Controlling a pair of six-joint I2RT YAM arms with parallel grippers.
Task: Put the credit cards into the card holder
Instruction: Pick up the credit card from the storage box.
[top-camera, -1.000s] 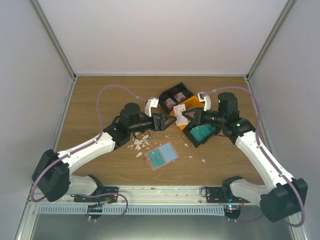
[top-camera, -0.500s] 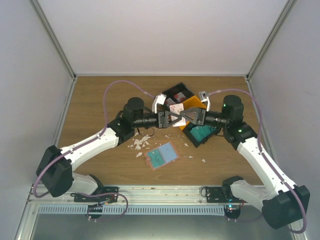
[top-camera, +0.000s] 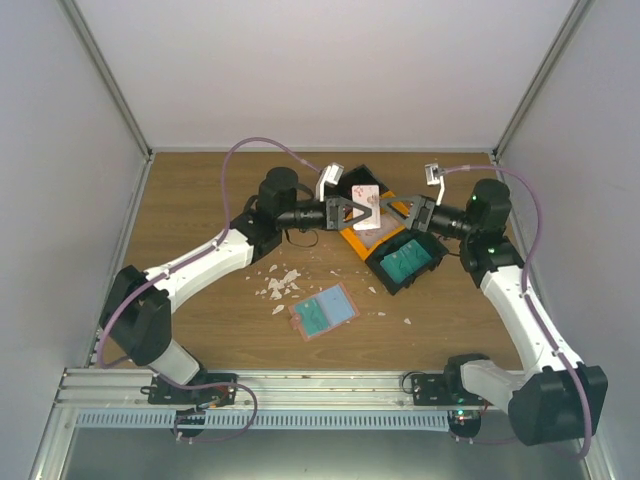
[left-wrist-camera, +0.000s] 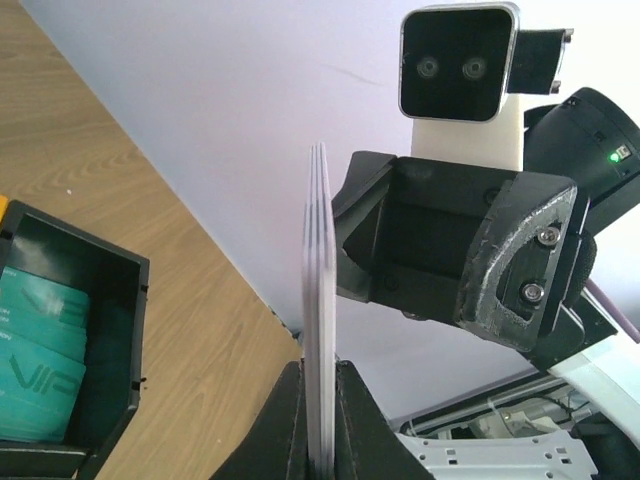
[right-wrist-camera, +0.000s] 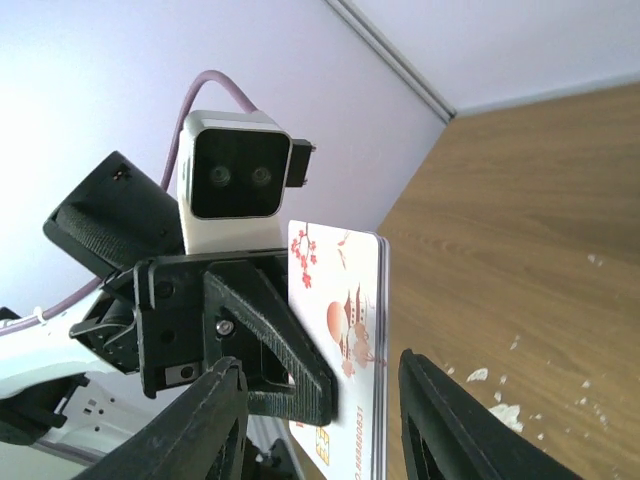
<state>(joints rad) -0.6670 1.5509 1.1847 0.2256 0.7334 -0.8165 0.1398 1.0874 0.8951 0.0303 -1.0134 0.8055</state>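
A stack of white credit cards (top-camera: 366, 204) with red markings hangs above the bins, and my left gripper (top-camera: 352, 208) is shut on it. In the left wrist view the stack (left-wrist-camera: 319, 290) is edge-on, pinched at its bottom by my left gripper (left-wrist-camera: 320, 372). My right gripper (top-camera: 393, 209) faces it, open, its fingers (right-wrist-camera: 447, 415) standing either side of the cards (right-wrist-camera: 340, 330) without touching. More teal credit cards (top-camera: 405, 262) fill a black bin. The salmon-pink card holder (top-camera: 323, 311) lies flat on the near table, showing teal on its face.
An orange bin (top-camera: 356, 238) and a second black bin (top-camera: 352, 180) sit under and behind the grippers. White crumbs (top-camera: 278, 286) are scattered left of the card holder. The teal-card bin (left-wrist-camera: 120, 330) shows at the left in the left wrist view.
Both grippers met and rose toward the back. My left gripper shut on the white cards, and my right gripper opened and let them go.
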